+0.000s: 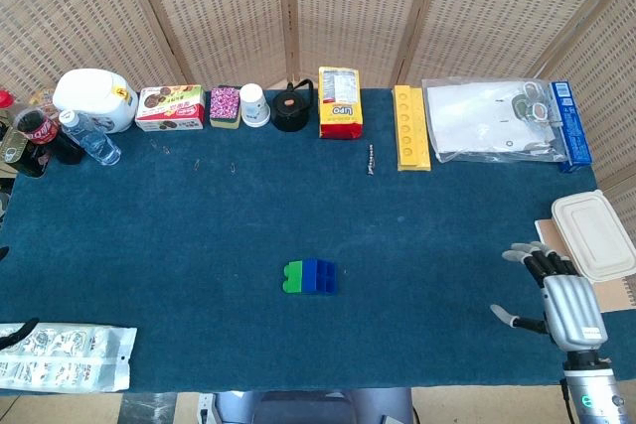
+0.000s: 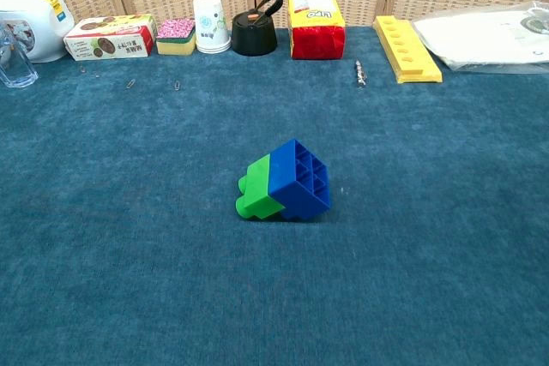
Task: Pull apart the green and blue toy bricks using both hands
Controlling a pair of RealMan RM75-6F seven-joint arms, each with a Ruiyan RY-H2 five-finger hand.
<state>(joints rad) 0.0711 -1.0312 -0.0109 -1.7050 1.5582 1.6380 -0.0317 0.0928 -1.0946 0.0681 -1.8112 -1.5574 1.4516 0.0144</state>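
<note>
The green brick (image 1: 292,276) and the blue brick (image 1: 319,276) lie joined on the blue cloth near the table's middle, green end to the left. In the chest view the pair lies on its side, showing the green studs (image 2: 256,192) and the hollow underside of the blue brick (image 2: 300,179). My right hand (image 1: 556,295) hovers at the front right corner, far to the right of the bricks, fingers spread and holding nothing. The head view shows only the fingertips of my left hand, at the left edge.
A white lidded box (image 1: 593,234) sits just beyond my right hand. A plastic packet (image 1: 62,356) lies at the front left. Along the back stand bottles (image 1: 60,136), a cookie box (image 1: 170,107), a paper cup (image 1: 254,104), a black pot (image 1: 292,109), a yellow packet (image 1: 340,102) and a yellow tray (image 1: 410,127).
</note>
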